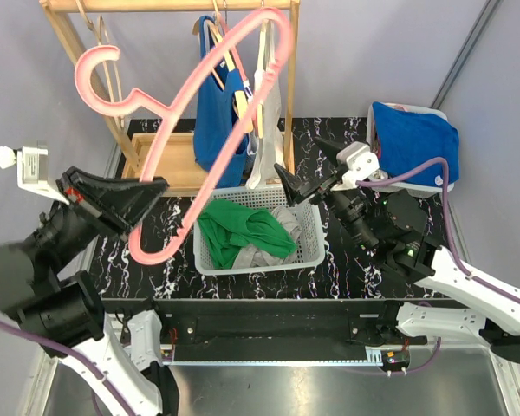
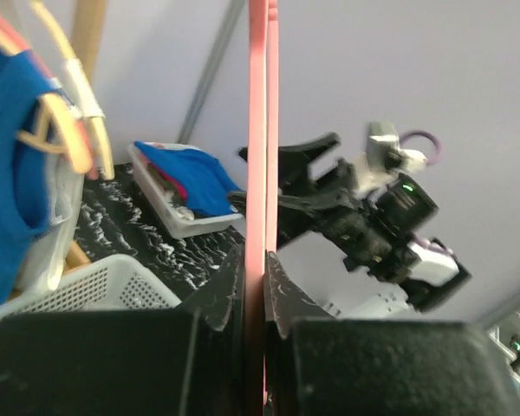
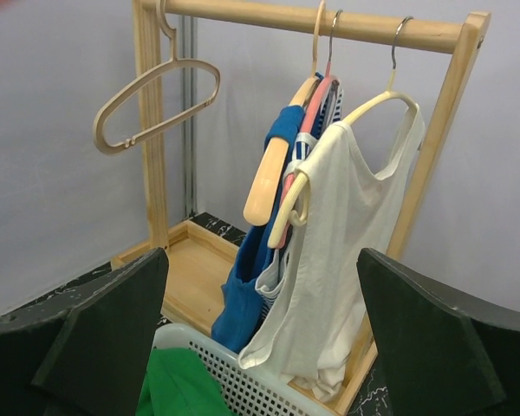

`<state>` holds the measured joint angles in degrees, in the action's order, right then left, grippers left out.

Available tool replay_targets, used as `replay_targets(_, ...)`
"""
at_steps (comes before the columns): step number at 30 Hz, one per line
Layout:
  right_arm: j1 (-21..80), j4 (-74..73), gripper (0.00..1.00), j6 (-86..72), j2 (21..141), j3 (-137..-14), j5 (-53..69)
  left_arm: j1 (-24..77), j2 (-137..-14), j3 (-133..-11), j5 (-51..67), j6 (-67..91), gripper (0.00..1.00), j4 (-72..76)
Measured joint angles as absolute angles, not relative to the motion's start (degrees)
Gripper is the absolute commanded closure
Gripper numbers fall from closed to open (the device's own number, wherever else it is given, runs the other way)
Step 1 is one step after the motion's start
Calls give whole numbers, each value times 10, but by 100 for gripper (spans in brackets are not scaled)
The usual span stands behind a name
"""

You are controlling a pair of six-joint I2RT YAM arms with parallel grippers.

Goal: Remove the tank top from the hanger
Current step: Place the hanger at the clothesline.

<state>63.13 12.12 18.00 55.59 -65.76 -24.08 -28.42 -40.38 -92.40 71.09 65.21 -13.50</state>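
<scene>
My left gripper [image 1: 147, 192] [image 2: 258, 277] is shut on a bare pink hanger [image 1: 156, 102] [image 2: 258, 130], held up over the table's left side with its long bar slanting toward the rack. No cloth hangs on it. A green tank top [image 1: 243, 230] [image 3: 178, 386] lies crumpled in the white basket [image 1: 251, 267] [image 3: 234, 373] on top of a grey garment. My right gripper [image 1: 305, 163] [image 3: 262, 260] stands open and empty beside the basket's far right corner, facing the rack.
A wooden rack [image 1: 165, 160] [image 3: 329, 22] at the back carries a blue tank top [image 1: 215, 121] [image 3: 251, 277], a striped one, a white one [image 3: 347, 225] and an empty beige hanger [image 3: 156, 95]. A white bin of blue cloth [image 1: 412, 139] sits back right.
</scene>
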Motion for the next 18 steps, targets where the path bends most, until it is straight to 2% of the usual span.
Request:
replay_targets(6, 632, 122, 0, 203, 531, -651, -245, -284, -467, -961, 579, 360, 100, -457)
replay_targets(9, 632, 123, 0, 211, 516, -646, -247, -285, -495, -969, 526, 267, 100, -566)
replay_targets(13, 632, 126, 0, 221, 500, -632, -256, -285, -513, -985, 469, 192, 100, -651)
replay_targets(18, 632, 126, 0, 225, 498, -625, -261, -285, -534, -1061, 399, 118, 100, -706)
